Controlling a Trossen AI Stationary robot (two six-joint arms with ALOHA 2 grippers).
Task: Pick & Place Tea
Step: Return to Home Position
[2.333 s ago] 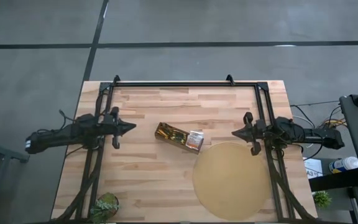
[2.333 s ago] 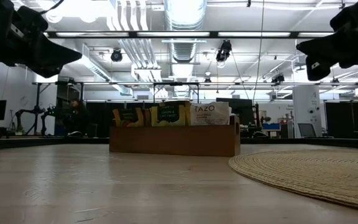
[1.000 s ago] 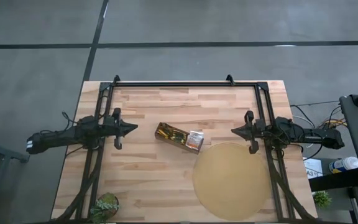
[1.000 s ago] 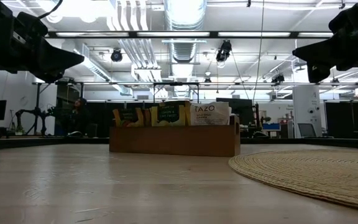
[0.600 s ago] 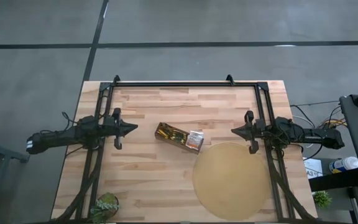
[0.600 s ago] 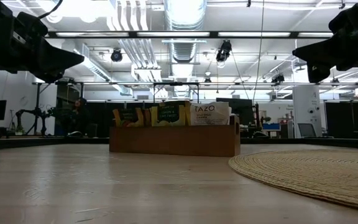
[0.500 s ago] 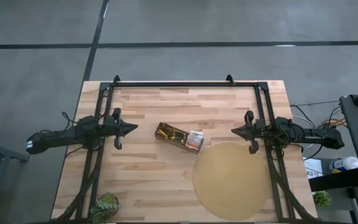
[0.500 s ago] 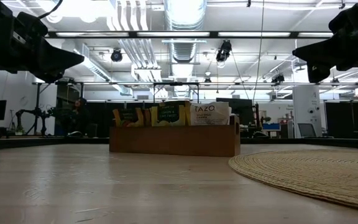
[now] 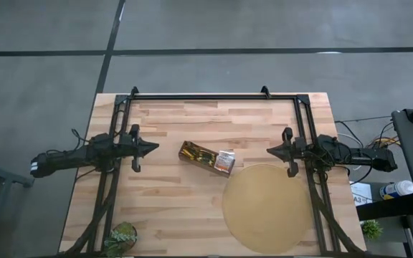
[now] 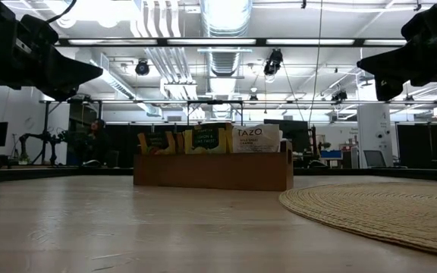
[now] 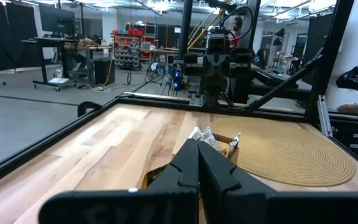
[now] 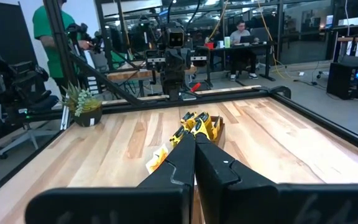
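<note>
Both dark arms stretch level over the light wooden table [image 9: 163, 208], each reaching inward from its own side edge and raised clear of the top. The left gripper [image 9: 151, 147] points toward the table's middle with its two fingers pressed together, holding nothing. The right gripper [image 9: 270, 151] faces it from the opposite side, likewise closed and empty. Between them, well apart from both, the small flat square tea sachets [image 10: 207, 138] stand upright in the brown oblong wooden box [image 10: 212, 173], just beside the big round tan woven mat [image 9: 267, 208].
</note>
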